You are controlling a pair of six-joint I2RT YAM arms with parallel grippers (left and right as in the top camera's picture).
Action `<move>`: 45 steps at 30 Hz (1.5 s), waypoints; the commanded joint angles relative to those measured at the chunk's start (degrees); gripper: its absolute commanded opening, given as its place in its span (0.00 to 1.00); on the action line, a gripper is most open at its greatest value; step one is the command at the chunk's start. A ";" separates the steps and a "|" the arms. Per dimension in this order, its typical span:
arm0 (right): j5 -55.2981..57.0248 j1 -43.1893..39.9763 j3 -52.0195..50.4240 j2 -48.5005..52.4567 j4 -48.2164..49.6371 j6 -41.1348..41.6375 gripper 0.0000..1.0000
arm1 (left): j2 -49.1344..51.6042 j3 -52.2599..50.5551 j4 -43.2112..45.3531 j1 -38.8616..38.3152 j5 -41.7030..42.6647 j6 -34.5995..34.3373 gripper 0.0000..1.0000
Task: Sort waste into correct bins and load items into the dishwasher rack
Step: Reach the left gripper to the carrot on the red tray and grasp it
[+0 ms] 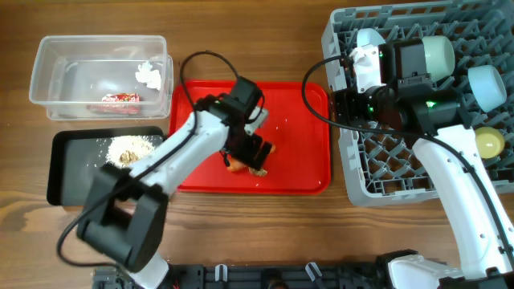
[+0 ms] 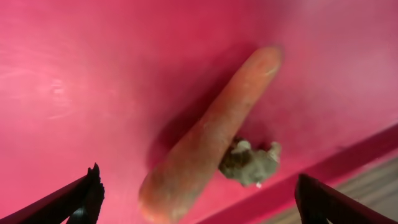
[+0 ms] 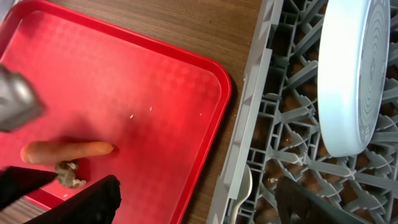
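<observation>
The orange carrot (image 2: 211, 137) lies on the red tray with the small brown lumpy scrap (image 2: 249, 163) touching its side. My left gripper (image 2: 205, 208) is open just above them, one finger on each side; from overhead it (image 1: 250, 152) covers most of the carrot (image 1: 234, 166). My right gripper (image 3: 199, 205) is open and empty over the left edge of the grey rack (image 1: 385, 177). The rack holds the wide light-blue dish (image 3: 354, 74) on edge, the white spoon (image 3: 242, 186), a pale blue bowl (image 1: 486, 84) and the yellow cup (image 1: 488, 143).
The clear tub (image 1: 48, 72) at the back left holds the red wrapper (image 1: 120, 99) and white tissue (image 1: 149, 75). The black tray (image 1: 68, 172) in front of it holds rice crumbs (image 1: 128, 148). The red tray (image 1: 305, 120) lies between the bins and the rack.
</observation>
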 commanded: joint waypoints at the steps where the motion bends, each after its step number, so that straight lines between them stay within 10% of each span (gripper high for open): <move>1: -0.87 -0.13 -0.07 -0.17 -0.07 0.63 0.83 | 4.07 0.37 0.33 -0.42 -1.75 1.51 0.98; 13: -0.90 -0.13 -0.07 -0.17 -0.24 0.63 0.83 | 6.01 0.37 3.13 -0.42 -1.75 1.29 0.69; 17: -0.90 -0.13 -0.07 -0.17 -0.24 0.63 0.83 | 6.01 0.37 4.26 -0.42 -1.75 1.29 0.86; 45: -0.90 -0.13 -0.07 -0.17 -0.20 0.63 0.83 | 6.40 -4.09 8.68 -0.37 -4.57 -3.23 0.72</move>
